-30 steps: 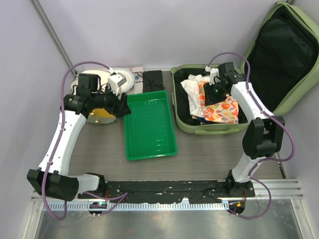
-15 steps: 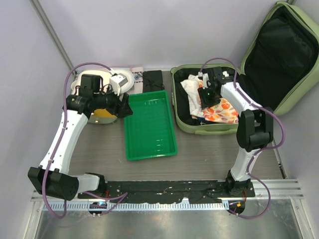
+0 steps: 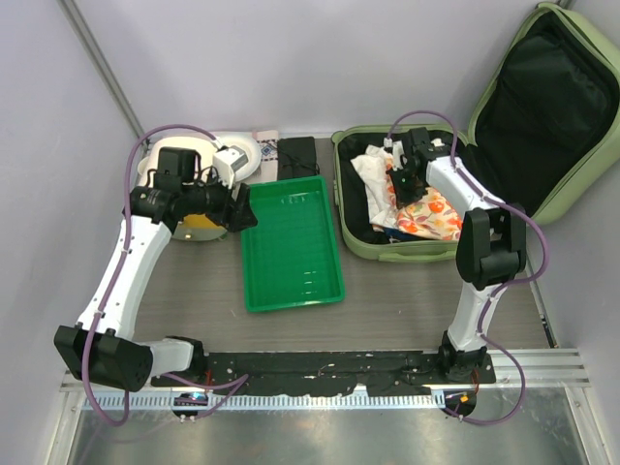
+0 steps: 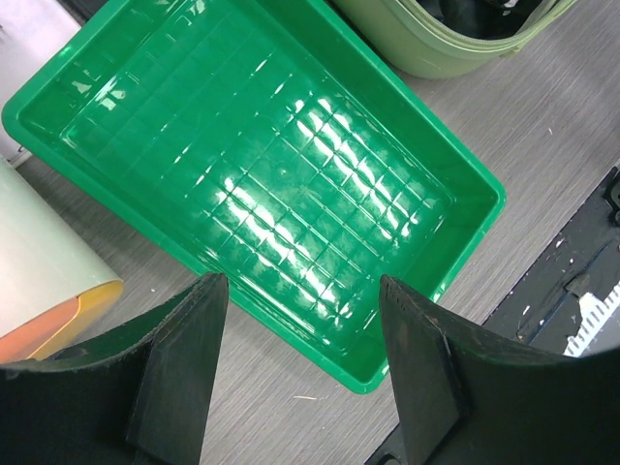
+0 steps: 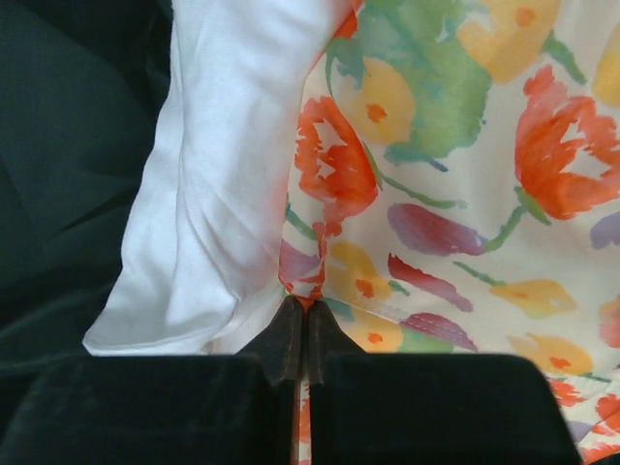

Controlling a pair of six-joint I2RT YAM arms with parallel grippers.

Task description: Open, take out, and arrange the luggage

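Toward the far right of the bench (image 3: pixel 407 300) the luggage (image 3: pixel 387 252) is laid flat with its lid thrown back. It is seen as a pale green hard shell with rounded corners and a carry handle along the near wall. The lid is propped up and back to the right, so that its black fabric lining is turned toward the top camera. The base, lined in the same black, is filled with crumpled textiles: a white cloth (image 3: pixel 371 172) at the left and a floral cloth (image 3: pixel 431 215) printed in orange, yellow and green at the right. The right arm is reached down into the base, and in the wrist view the right jaws are seen pressed together on a fold at the edge of the floral cloth, just beside the white cloth. A green tray (image 3: pixel 291 242) is set just left of the luggage, its gridded floor bare and glossy. The left jaws are held well apart above the tray's left edge, with nothing between them. A cream-and-orange round container (image 3: pixel 194 225) is partly hidden beneath the left arm, and a black pouch (image 3: pixel 297 155) lies beyond the tray.
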